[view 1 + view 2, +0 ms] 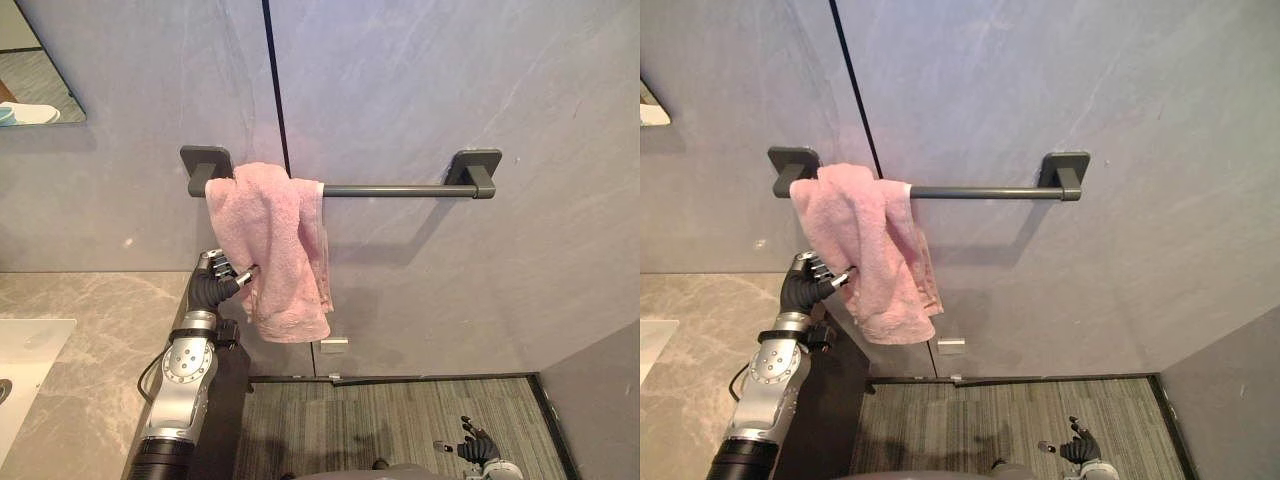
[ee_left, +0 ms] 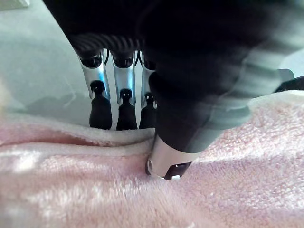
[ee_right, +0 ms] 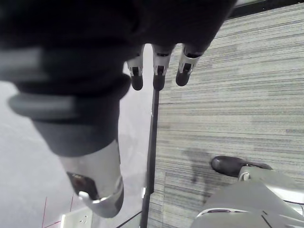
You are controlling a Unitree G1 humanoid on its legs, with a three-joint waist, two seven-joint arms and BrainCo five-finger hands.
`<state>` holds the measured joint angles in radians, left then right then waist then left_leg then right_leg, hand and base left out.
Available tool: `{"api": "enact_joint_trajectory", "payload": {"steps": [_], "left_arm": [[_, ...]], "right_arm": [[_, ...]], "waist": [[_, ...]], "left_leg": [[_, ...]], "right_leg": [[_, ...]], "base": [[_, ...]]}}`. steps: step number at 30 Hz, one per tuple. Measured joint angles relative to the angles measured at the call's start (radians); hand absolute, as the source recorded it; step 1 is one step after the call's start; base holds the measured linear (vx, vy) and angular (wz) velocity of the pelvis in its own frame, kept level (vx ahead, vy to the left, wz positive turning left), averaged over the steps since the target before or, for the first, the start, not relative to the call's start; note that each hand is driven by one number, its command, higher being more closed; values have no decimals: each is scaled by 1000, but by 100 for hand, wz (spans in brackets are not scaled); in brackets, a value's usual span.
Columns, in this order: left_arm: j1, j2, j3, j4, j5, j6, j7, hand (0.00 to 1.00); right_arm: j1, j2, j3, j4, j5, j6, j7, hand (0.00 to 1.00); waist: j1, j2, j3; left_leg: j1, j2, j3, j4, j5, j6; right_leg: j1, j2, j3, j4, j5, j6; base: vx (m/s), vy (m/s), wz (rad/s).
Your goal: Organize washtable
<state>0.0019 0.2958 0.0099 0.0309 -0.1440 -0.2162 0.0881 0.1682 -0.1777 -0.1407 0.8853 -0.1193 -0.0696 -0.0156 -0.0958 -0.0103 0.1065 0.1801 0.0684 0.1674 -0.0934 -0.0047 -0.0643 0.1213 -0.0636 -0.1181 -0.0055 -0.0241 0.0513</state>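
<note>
Two head cameras side by side face the towel rail (image 1: 400,190), both showing its full length. The left wrist camera sits close against the pink towel (image 2: 95,190) on it; the right wrist camera looks at the floor (image 3: 237,95) below.

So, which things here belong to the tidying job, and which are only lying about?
In the job: pink towel, the left hand closing on it; towel bar it hangs over.
Just there: right hand, idle low over the floor; countertop; sink; wall socket.
</note>
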Motion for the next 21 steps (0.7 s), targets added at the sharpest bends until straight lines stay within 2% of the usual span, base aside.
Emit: {"api": "enact_joint_trajectory", "payload": {"steps": [6,9,10,12,21], "left_arm": [[-5,0,0,0,-1,-1,1,100],[-5,0,3,0,-1,-2,3,100],[-5,0,3,-1,-1,-7,3,100],[-5,-2,3,-7,-2,-9,3,100],[-1,-22,0,-52,-2,-20,0,100]], "right_arm": [[-5,0,0,-28,1,1,-1,0],[12,0,3,-170,3,0,-1,0],[24,0,4,-269,6,-5,-1,0],[29,-4,6,-361,12,-21,-1,0],[38,-30,100,-681,44,-76,44,0]], "waist": [[-1,-6,4],[-2,-6,4],[-3,-6,4],[-3,-7,3],[0,-8,4]], "left_leg": [[-1,0,14,0,-1,1],[-3,1,27,0,-2,2],[-4,1,30,0,-2,2],[-10,2,36,0,-3,2],[-9,4,56,0,-9,4]], "right_leg": [[-3,2,13,-11,8,1],[-8,3,27,-17,14,2],[-13,4,31,-16,14,2],[-21,5,38,-15,15,2],[-31,10,64,-12,15,3]], "base": [[-19,-8,-7],[-24,-11,-12],[-34,-16,-11],[-23,-16,-9],[0,-15,-8]]}}
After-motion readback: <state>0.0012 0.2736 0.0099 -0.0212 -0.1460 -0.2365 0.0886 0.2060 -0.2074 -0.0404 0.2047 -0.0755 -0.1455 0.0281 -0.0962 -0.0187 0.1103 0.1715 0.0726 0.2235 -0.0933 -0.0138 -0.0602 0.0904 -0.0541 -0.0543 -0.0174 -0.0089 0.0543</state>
